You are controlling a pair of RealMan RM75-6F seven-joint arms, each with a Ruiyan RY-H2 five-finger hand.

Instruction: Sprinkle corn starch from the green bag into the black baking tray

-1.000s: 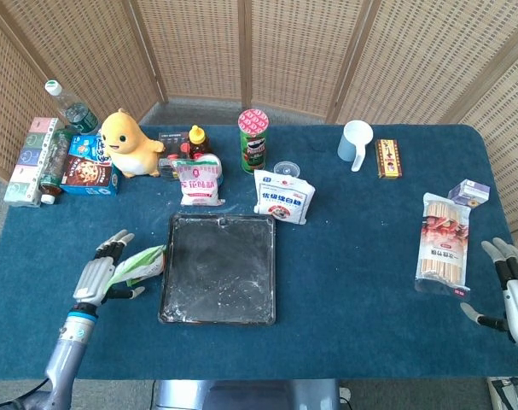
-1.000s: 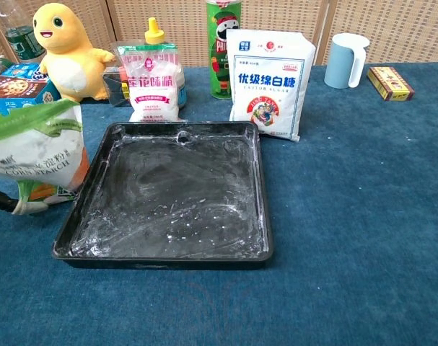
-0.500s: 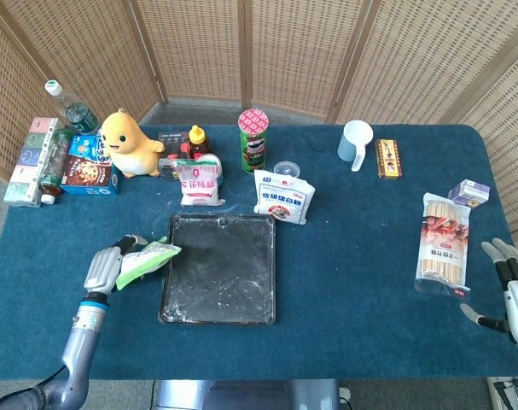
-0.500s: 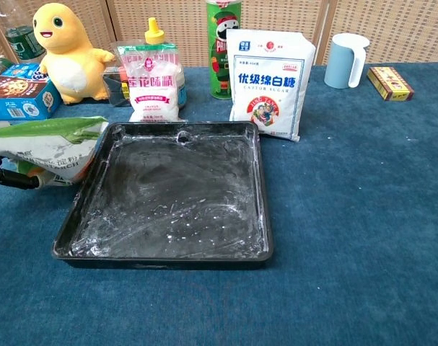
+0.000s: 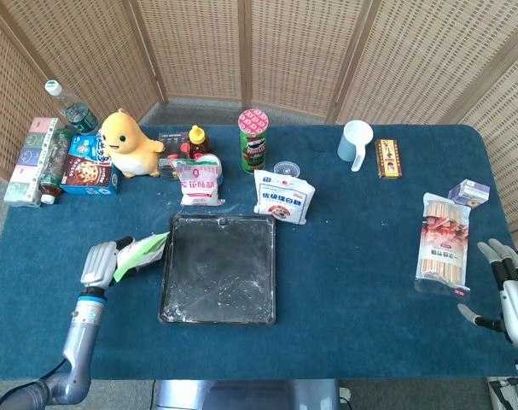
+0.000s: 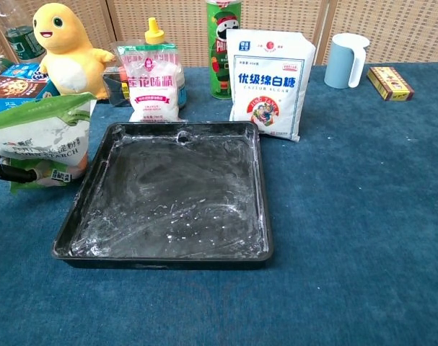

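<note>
Head view shows the left hand (image 5: 97, 261) clamped on the green bag (image 5: 140, 254), its long axis pointing to 2 o'clock at the tray (image 5: 218, 269) just beside; right hand (image 5: 509, 289) empty, fingers apart, well away.

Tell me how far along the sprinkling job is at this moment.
Partly done, it seems: the black tray already shows a thin white dusting. The left hand holds the green bag just left of the tray, not over it. The right hand is idle and open. Any further sprinkling remains.
</note>
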